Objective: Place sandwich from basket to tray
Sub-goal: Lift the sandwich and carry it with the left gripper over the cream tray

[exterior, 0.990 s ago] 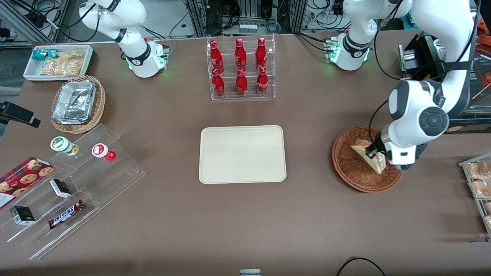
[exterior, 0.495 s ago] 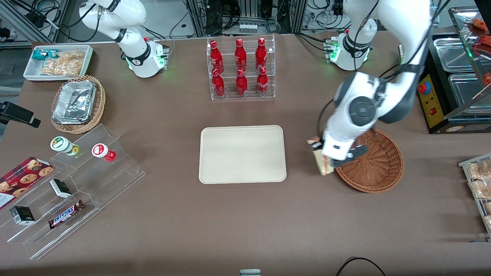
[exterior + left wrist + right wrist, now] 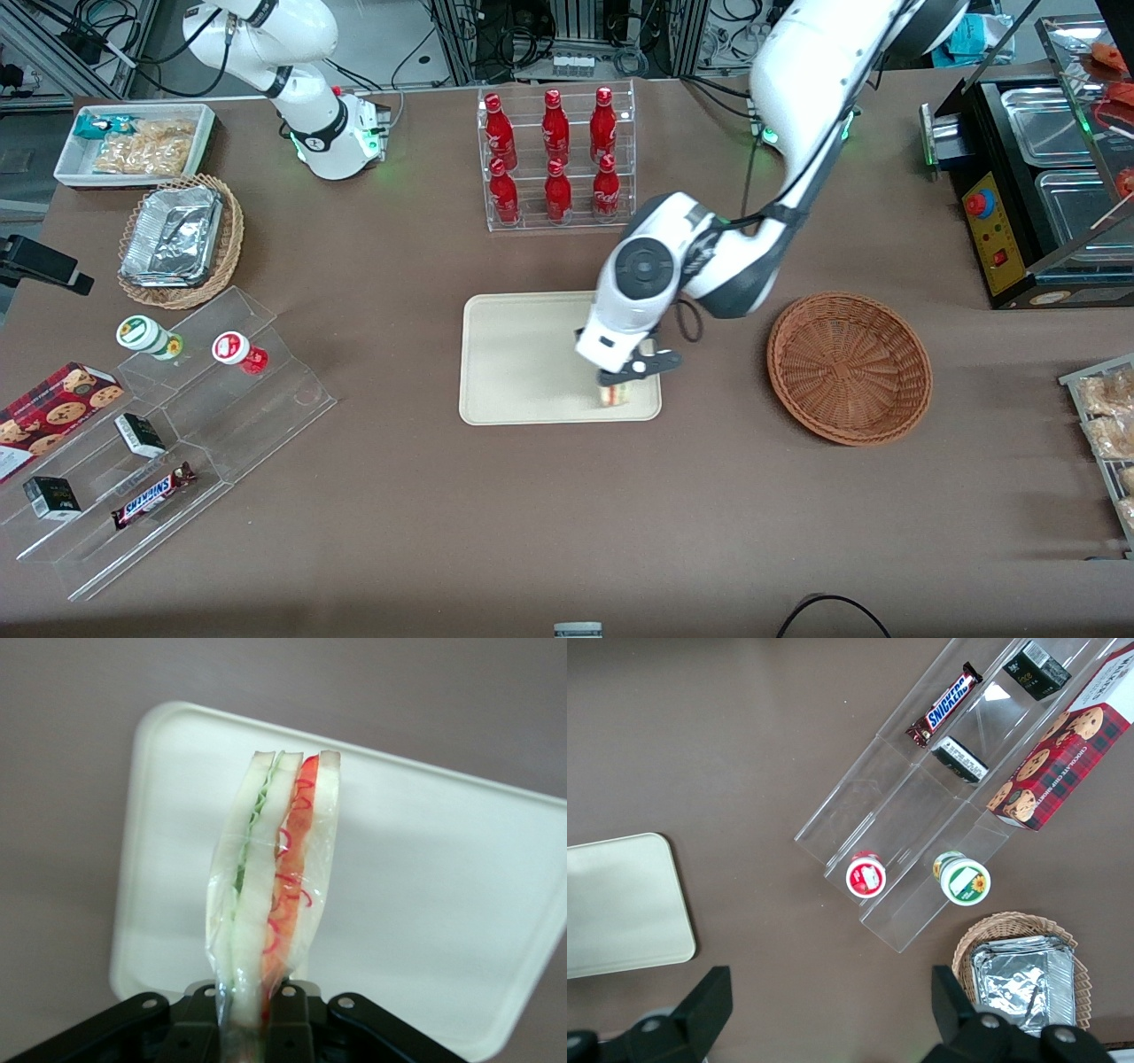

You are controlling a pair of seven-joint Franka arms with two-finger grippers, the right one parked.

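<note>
sandwich, no readable label, clamped in pincer over tray.

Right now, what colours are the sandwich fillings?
Green and red between white bread in the sandwich, clearest in the left wrist view.

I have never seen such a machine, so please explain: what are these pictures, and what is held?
Two white robot arms stand at a brown table. One picture looks down from the front; the others come from cameras on each arm's wrist. The working arm's hand hangs over the flat cream rectangular plastic tray, shut on a triangular white-bread sandwich in clear wrap. The round reddish-brown woven basket beside the tray holds nothing. Red bottles in a clear rack stand farther from the front camera than the tray.
</note>
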